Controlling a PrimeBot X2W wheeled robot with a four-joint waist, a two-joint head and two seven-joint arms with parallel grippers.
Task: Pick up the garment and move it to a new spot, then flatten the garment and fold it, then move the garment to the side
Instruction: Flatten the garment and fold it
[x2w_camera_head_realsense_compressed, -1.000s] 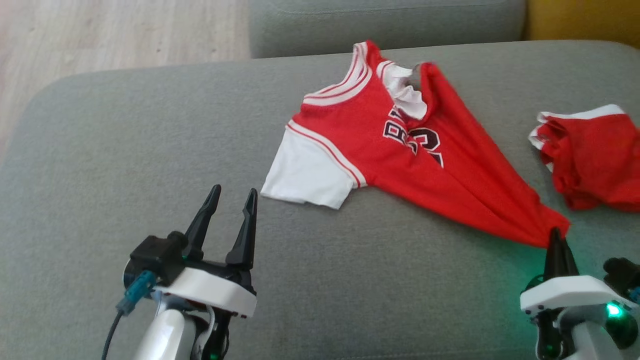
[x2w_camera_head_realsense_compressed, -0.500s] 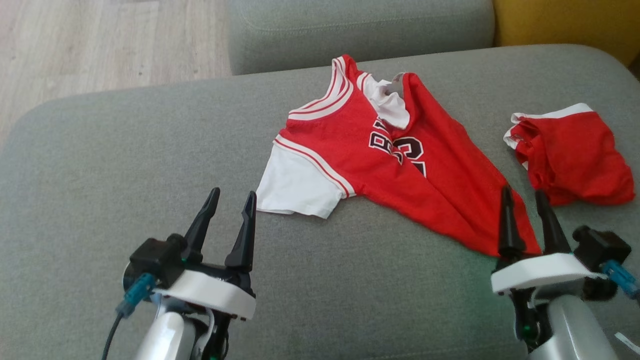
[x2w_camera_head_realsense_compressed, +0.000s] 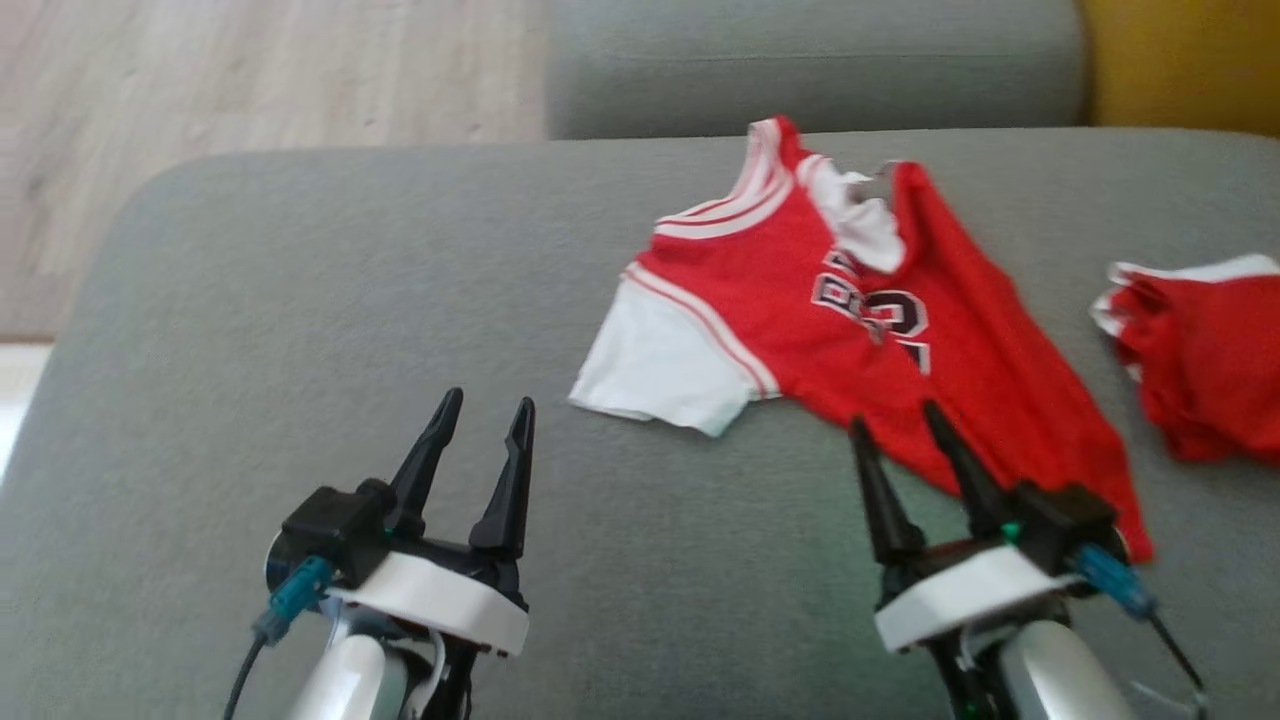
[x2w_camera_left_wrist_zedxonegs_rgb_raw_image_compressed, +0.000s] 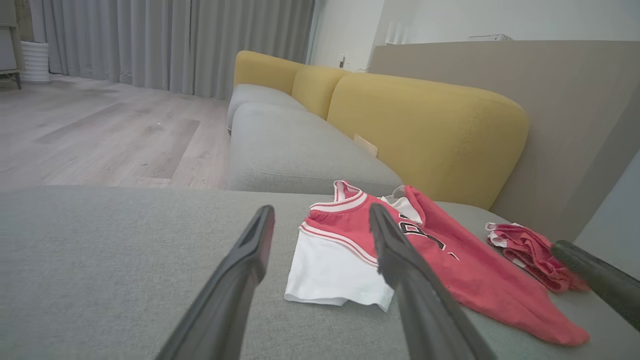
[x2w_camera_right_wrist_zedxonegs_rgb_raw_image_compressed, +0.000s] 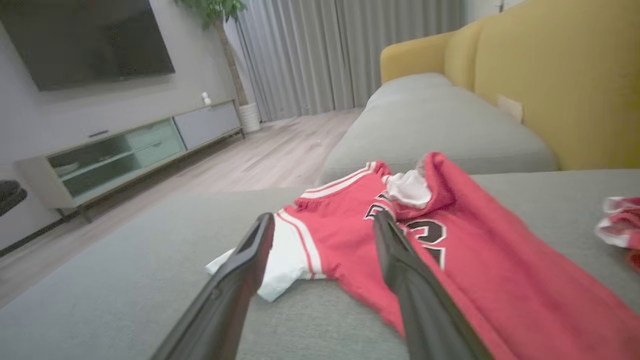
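Observation:
A red jersey (x2w_camera_head_realsense_compressed: 850, 330) with white sleeves and black lettering lies crumpled on the grey sofa cushion (x2w_camera_head_realsense_compressed: 350, 320), its hem stretched toward the lower right. It also shows in the left wrist view as the jersey (x2w_camera_left_wrist_zedxonegs_rgb_raw_image_compressed: 435, 260) and in the right wrist view as the jersey (x2w_camera_right_wrist_zedxonegs_rgb_raw_image_compressed: 450, 250). My right gripper (x2w_camera_head_realsense_compressed: 895, 420) hovers open over the jersey's lower hem, nothing between its fingers. To the left of the white sleeve (x2w_camera_head_realsense_compressed: 660, 365), over bare cushion, my left gripper (x2w_camera_head_realsense_compressed: 487, 405) stands open and empty.
Red shorts (x2w_camera_head_realsense_compressed: 1200, 360) with white trim lie bunched at the cushion's right side. A second grey cushion (x2w_camera_head_realsense_compressed: 810, 60) and a yellow backrest (x2w_camera_head_realsense_compressed: 1180, 60) stand behind. Wooden floor (x2w_camera_head_realsense_compressed: 250, 80) lies beyond the cushion's left edge.
My right gripper let go of the jersey's hem corner, opened, and moved left along the hem. The head camera shifted, so the whole scene slid. The left gripper kept its place.

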